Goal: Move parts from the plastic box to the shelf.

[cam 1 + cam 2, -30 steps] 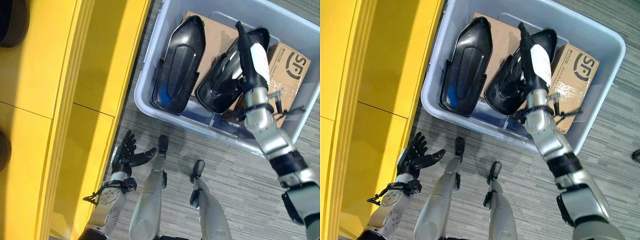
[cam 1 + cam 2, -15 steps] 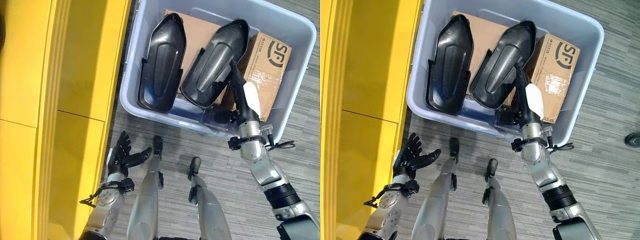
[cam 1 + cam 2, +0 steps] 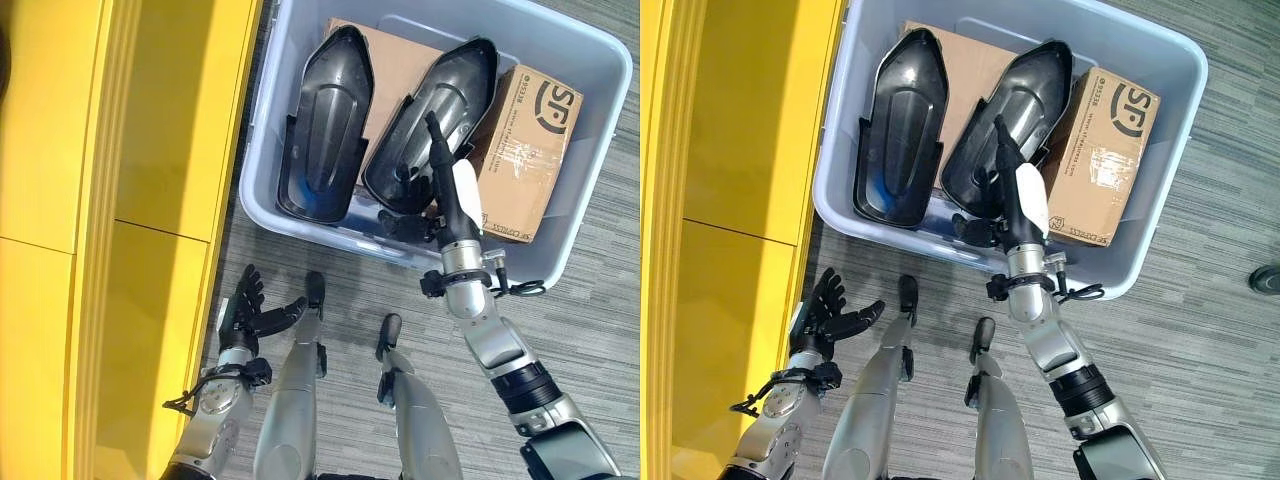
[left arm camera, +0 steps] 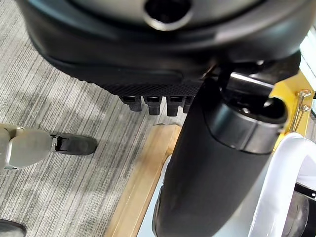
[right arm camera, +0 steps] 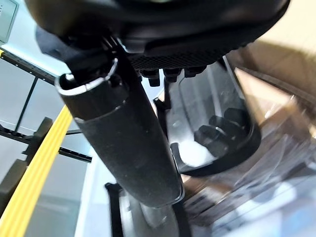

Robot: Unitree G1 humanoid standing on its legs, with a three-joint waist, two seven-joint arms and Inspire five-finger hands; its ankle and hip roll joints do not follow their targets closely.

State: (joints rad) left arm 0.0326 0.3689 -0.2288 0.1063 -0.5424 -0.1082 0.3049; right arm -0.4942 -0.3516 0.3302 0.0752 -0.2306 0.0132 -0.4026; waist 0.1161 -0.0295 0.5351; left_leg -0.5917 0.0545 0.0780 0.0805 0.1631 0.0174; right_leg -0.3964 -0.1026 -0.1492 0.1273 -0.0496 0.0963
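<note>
Grey carpet is lying beneath the plastic box [image 3: 560,262], where two black parts [image 3: 325,125] are resting side by side beside a cardboard carton [image 3: 520,150]. Right hand [image 3: 445,170], fingers straight, is reaching over the nearer part [image 3: 430,120]; grasping seems next. Left hand [image 3: 250,310] is hanging released beside the yellow shelf [image 3: 110,200], clear of the box rim.

Grey plastic box [image 3: 262,150] sat on the carpeted floor [image 3: 600,300] beside the yellow shelf [image 3: 120,200]. Inside it: two black moulded parts, left part [image 3: 325,125] and right part [image 3: 435,120], lying over brown cardboard; a cardboard carton [image 3: 525,150] at the right. Right hand [image 3: 445,185] reached over the box's near wall, fingers straight, above the right part's near end. Left hand [image 3: 248,312] was low near the shelf, fingers spread, holding nothing.
</note>
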